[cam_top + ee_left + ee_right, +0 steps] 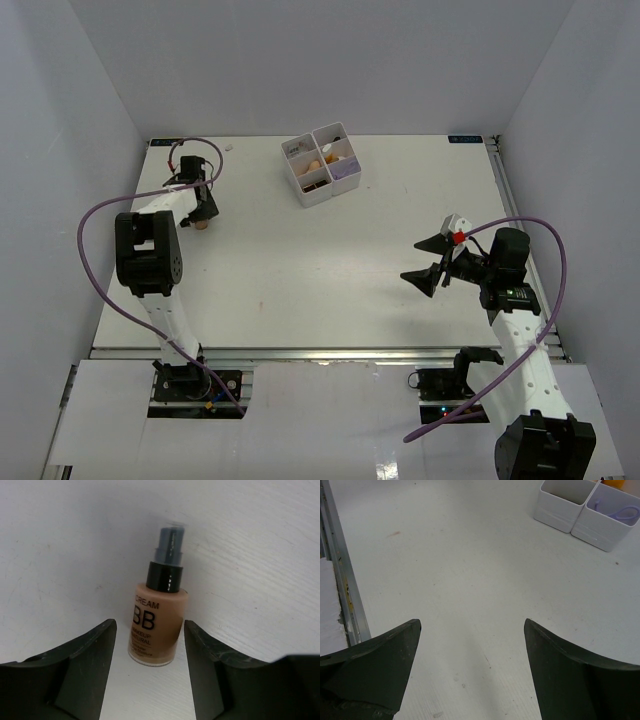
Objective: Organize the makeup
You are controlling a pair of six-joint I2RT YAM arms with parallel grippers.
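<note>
Left gripper (149, 630) brackets the tan bottle (159, 615), jaws spread, clear of it; uneven contact could squirt it out. Right gripper (471, 625) hangs spread

Overhead view looks down; wrist views skim the table (300, 280)

Place: robot lab cell
Walls: plain white panels (300, 60), three sides
Bench: white table (300, 290), metal rail (300, 352)
Fixtures: left arm (148, 255), right arm (525, 350), cabled

Glossy tan bottle (158, 627), matt white table (260, 555)
</note>
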